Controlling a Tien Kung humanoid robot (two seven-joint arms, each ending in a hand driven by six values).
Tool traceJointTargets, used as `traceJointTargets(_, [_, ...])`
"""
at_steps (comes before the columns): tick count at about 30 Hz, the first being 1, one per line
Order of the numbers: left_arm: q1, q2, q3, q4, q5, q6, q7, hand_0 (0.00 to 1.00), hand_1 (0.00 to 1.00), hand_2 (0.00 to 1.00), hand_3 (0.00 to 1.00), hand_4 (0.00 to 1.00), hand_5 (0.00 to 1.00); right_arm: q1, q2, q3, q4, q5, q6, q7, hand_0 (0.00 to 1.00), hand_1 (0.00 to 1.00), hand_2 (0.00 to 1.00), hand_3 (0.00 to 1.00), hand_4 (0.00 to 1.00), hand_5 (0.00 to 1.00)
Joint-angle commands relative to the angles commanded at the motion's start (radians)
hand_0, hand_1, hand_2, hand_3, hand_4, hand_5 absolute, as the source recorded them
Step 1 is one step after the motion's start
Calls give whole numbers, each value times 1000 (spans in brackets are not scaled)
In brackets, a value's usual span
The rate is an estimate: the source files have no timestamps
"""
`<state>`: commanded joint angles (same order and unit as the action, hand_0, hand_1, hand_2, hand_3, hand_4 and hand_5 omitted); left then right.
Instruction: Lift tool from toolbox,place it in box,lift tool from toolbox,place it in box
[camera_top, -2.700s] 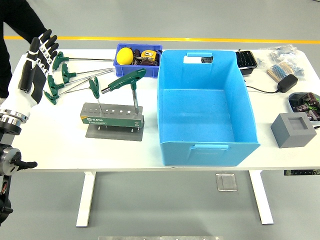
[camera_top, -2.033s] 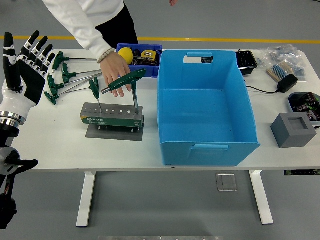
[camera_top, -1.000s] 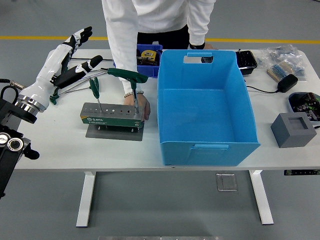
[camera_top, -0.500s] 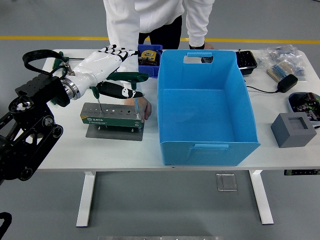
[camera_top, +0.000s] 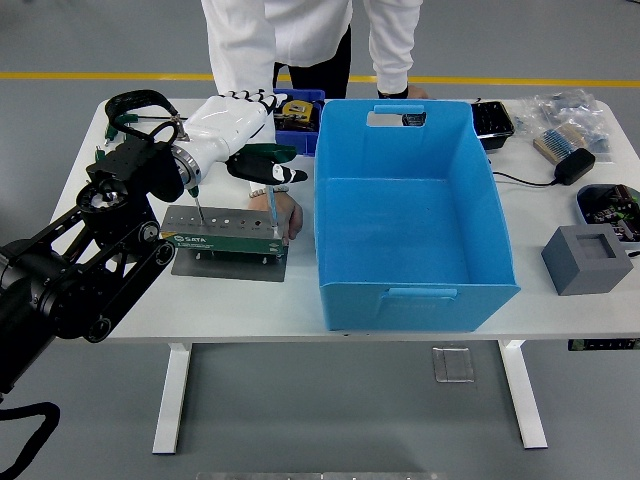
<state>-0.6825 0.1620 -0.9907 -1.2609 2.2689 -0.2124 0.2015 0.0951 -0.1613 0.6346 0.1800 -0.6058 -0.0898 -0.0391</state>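
A grey and green tool stand (camera_top: 222, 235) sits left of the big blue box (camera_top: 420, 294). At its right end a T-handle wrench (camera_top: 266, 154) stands upright, its green handle level. My left hand (camera_top: 245, 135) is at that handle: the fingers (camera_top: 250, 98) stretch over its far side and the thumb lies just under it, not closed around it. A smaller wrench (camera_top: 197, 206) stands at the stand's left end, its handle hidden by my wrist. The person's hand (camera_top: 286, 214) holds the stand's right end. The blue box holds nothing.
The person in white sleeves leans over the far edge, with the other hand (camera_top: 404, 92) behind the blue box. A small blue bin (camera_top: 298, 106) of parts sits behind my hand. A grey foam block (camera_top: 588, 258), a black adapter and bagged parts lie at the right.
My left arm swung in from the far left to the tall wrench's handle. The person came to the table, turned that handle and now steadies the stand.
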Motion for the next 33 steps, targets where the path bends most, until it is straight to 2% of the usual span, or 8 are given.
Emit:
traceJointTargets(5, [-25,-17,34,30,0,-30,45,779,874,899,955,998,775,1,-2,-4,0,2,-1,2,658,647,747,770,910,998])
traceJointTargets(6, [-31,-21,39,39,0,-34,54,693,739,755,830,998,783,1,-3,-4,0,1,-2,2,657,640,744,768,912,998])
traceJointTargets(11, [-55,-32,43,73,0,-56,96,693,739,755,830,998,783,3,-5,-1,0,-5,-4,2,657,640,744,768,912,998])
traceJointTargets(12, [-57,-33,42,76,0,-61,103,562,612,629,724,998,793,3,-5,0,0,-6,-5,2,654,638,743,766,912,998])
traceJointTargets(17, [-58,-27,44,83,0,-82,143,562,612,629,724,998,793,1,-5,10,0,-15,-7,2,654,638,743,766,912,998])
traceJointTargets(18, [-57,-25,46,83,0,-86,149,400,495,491,641,998,815,1,-5,12,0,-17,-8,1,652,636,738,755,913,998])
traceJointTargets(27, [-55,-12,67,92,0,-130,187,354,435,433,605,998,834,-1,-5,13,0,-21,-10,0,646,634,734,754,914,998])
traceJointTargets(33, [-56,-15,78,89,0,-106,210,283,380,386,577,998,835,-2,-5,7,0,-17,-10,0,647,630,733,751,914,998])
